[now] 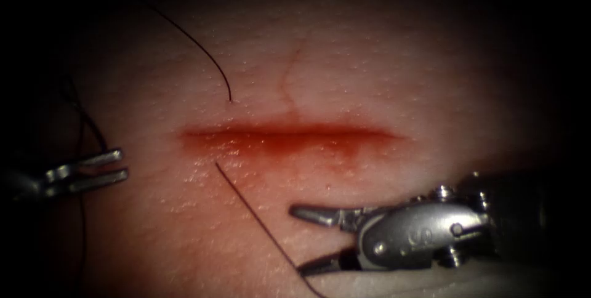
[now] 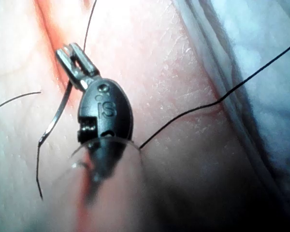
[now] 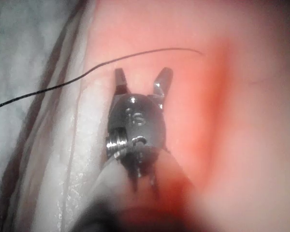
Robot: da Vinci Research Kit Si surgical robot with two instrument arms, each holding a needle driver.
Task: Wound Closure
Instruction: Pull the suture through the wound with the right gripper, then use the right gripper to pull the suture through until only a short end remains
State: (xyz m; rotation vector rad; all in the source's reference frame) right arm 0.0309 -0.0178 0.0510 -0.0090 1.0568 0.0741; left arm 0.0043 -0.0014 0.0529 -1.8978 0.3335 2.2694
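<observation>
Left tool jaws slightly parted, needle at them, right tool jaws wide, empty

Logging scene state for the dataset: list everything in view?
tissue: one, pink, under everything
cut: one, red, runs across the tissue
red fluid: smear, in and just below the cut
thread: black; meets the tissue above and below the cut near its left end
needle: one, grey, curved, at the left tool, out of the tissue; grip unclear
cloth: white, beside the tissue
left tool: one, metal, left of the cut
right tool: one, metal, below the cut, open, holds nothing
</observation>
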